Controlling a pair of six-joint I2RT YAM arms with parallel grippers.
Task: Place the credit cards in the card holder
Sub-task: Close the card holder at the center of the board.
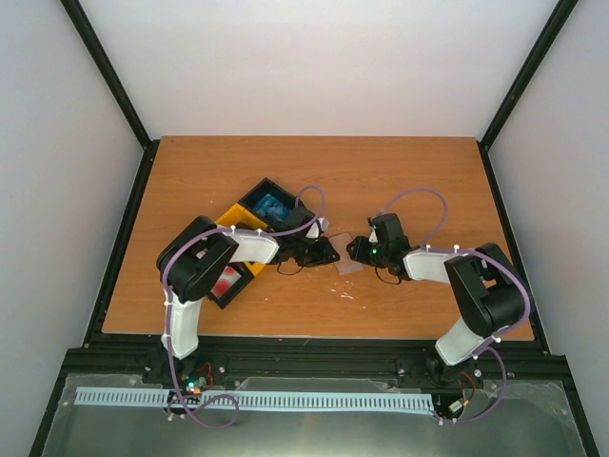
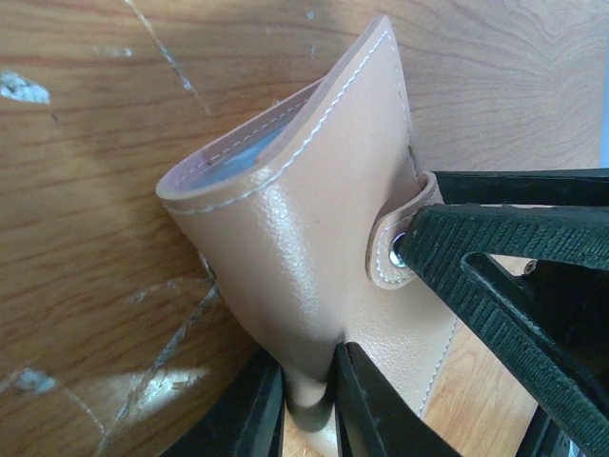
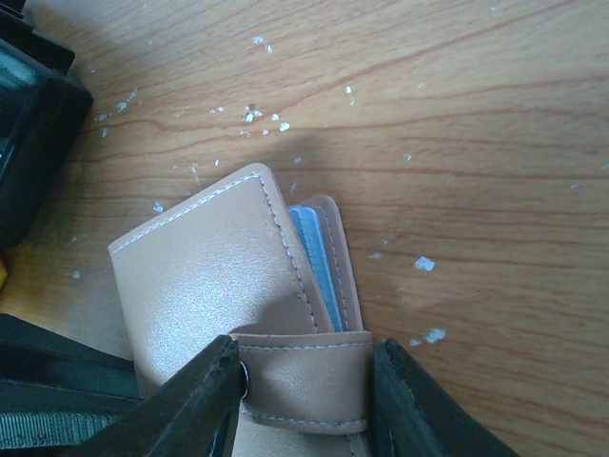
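The card holder point(image 1: 348, 259) lies mid-table, its long axis running roughly front to back between the two grippers. It is pinkish-tan with pale stitching, folded over, and its snap strap point(image 3: 304, 381) wraps the edge. A blue card point(image 3: 309, 249) peeks from the open side. The left gripper point(image 2: 309, 386) pinches its cover. The right gripper's point(image 3: 304, 395) jaws clasp the strap from both ends. The wooden table point(image 1: 314, 171) carries black and yellow bins point(image 1: 249, 217) to the left.
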